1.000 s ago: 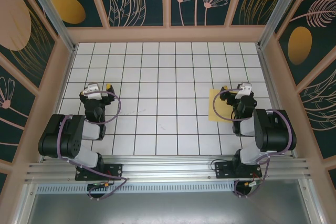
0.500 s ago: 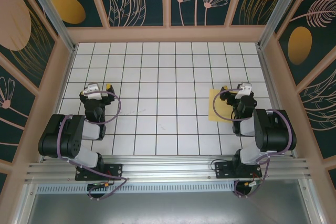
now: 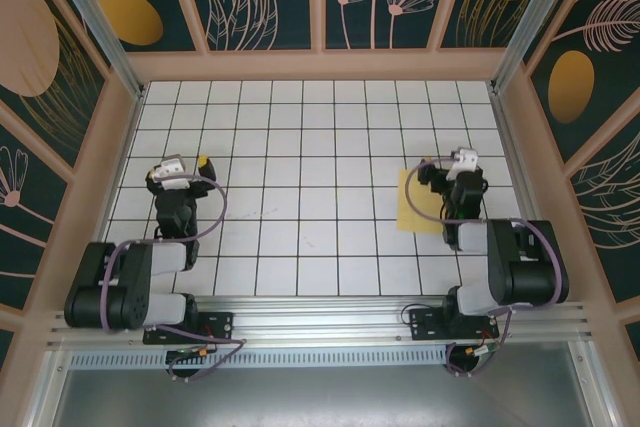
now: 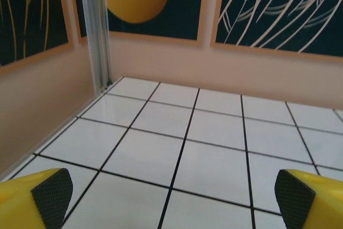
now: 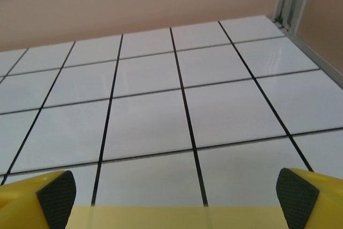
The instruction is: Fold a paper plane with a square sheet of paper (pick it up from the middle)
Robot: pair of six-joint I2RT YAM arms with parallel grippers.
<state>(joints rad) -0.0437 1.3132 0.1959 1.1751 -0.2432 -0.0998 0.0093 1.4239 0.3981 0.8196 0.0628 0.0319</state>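
The square sheet of paper [image 3: 410,201] is laid flat under the right gripper [image 3: 444,171], bare table [image 3: 300,147] beyond its edge. Its fingers [image 5: 51,194] and the left gripper's [image 3: 188,169] are spread wide, empty.

Pale-yellow square paper [image 3: 408,207], plain and unfolded, lies flat on the white-grid counter [image 3: 300,147] right of centre, edges roughly along the grid lines, its right part hidden, its far edge a yellow strip low in the right wrist view.
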